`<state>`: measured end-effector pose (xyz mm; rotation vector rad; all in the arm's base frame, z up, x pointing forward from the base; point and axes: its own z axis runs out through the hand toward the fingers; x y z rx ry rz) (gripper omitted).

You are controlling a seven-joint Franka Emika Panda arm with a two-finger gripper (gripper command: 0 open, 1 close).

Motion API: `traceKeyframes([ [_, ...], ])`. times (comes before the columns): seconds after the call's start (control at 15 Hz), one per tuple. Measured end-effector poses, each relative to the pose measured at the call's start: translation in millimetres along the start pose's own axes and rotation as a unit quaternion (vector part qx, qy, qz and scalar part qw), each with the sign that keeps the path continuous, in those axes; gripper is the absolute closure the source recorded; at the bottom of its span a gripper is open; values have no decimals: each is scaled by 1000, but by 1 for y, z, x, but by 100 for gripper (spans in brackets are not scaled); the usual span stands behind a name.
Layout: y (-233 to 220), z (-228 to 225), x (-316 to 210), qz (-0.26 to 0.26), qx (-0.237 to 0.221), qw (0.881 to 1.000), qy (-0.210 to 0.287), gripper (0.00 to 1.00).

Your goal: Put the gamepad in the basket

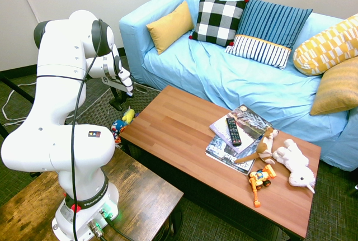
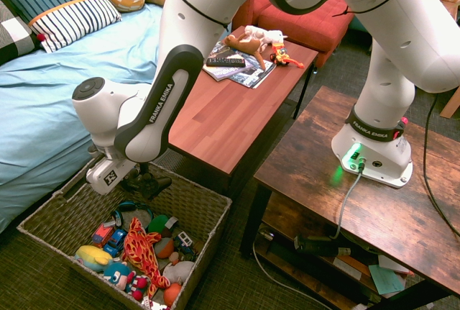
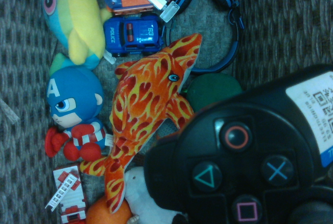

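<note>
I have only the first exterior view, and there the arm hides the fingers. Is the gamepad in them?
Observer: Yes. In the second exterior view the fingers are shut on the black gamepad.
Operator: Is it over the basket?
Observer: Yes, it hangs over the woven basket and is not released.
Operator: What lies below it?
Observer: The wrist view shows toys, among them an orange plush fish and a blue police car.
</note>
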<state>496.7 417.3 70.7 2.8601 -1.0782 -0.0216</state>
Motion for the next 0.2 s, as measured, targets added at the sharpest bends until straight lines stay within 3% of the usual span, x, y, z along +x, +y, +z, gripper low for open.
traceKeyframes([
  [0.2, 1, 0, 5, 2, 0, 1000, 4, 0],
])
